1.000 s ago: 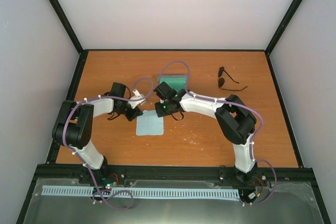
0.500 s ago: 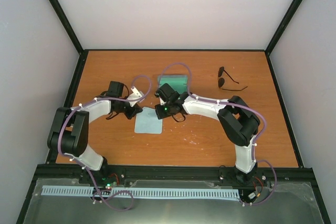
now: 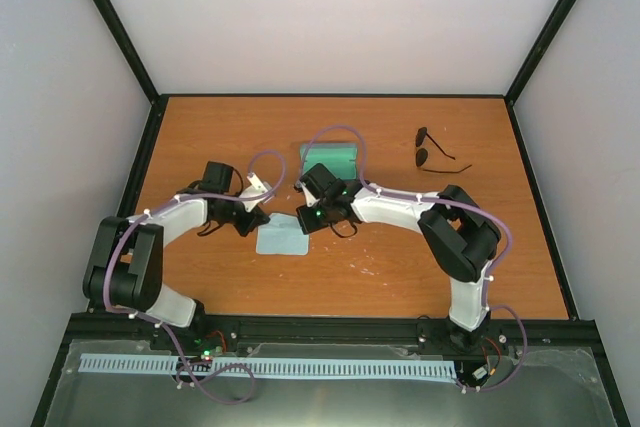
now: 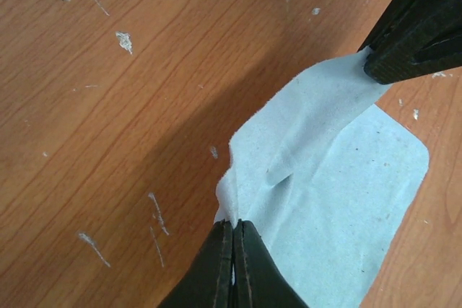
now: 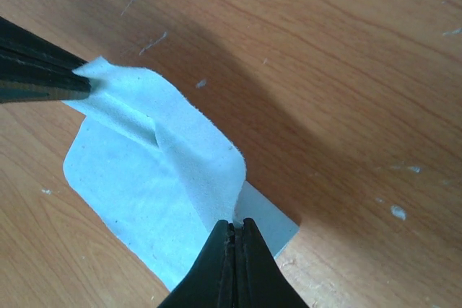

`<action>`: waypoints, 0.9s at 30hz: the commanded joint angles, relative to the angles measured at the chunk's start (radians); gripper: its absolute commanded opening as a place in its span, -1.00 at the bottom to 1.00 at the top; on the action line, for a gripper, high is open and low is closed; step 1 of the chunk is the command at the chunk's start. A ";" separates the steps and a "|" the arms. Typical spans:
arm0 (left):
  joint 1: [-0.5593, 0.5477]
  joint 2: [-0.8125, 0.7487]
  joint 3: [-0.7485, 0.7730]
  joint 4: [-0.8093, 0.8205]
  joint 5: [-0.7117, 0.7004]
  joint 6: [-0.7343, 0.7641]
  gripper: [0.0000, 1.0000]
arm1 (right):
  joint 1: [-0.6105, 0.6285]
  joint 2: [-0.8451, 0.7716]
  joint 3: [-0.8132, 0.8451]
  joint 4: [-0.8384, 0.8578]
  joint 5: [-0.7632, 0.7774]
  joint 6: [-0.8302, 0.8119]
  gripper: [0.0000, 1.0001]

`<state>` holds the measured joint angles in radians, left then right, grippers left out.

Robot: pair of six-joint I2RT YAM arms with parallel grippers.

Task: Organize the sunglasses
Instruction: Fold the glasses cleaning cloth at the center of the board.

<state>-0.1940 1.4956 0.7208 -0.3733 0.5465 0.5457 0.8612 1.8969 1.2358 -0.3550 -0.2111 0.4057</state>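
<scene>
At the far right of the orange-brown wooden table, the small sunglasses with a thin black wire frame and dark rounded lenses lie alone, well apart from both arms. Neither arm is on them. The left gripper is clamped tight on one corner of the square light-blue cloth. The right gripper is pinched just as tight on the neighbouring corner. That edge of the cloth is lifted and curled over, while the rest lies flat on the wood near the middle of the table. Just beyond the cloth sits the oblong case with its green inside showing.

From the two grippers the sunglasses lie to the right and farther back, past the case. The right arm is clearly the nearer one; the left would have to reach across the cloth and its partner. The two lenses sit at the left end of the pair, one behind the other, so the front runs roughly near to far. The temple arms look spread open and trail off to the right, slightly toward the near edge. In my judgement the right gripper, once free of the cloth, would meet the lens front first, so it would need to turn to close across the thin frame, not along it.
</scene>
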 commanded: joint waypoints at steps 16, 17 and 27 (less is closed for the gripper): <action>-0.004 -0.057 -0.029 -0.131 0.046 0.059 -0.83 | 0.040 -0.013 -0.049 0.005 -0.068 -0.032 -0.95; -0.004 -0.061 -0.033 -0.136 0.049 0.061 -0.83 | 0.041 -0.014 -0.051 0.004 -0.069 -0.034 -0.94; -0.004 -0.107 -0.070 -0.173 0.059 0.069 -0.77 | 0.054 -0.003 -0.073 0.002 -0.084 -0.045 -0.95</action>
<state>-0.1940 1.4239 0.6556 -0.5175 0.5808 0.5903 0.9031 1.8870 1.1759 -0.3550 -0.2832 0.3801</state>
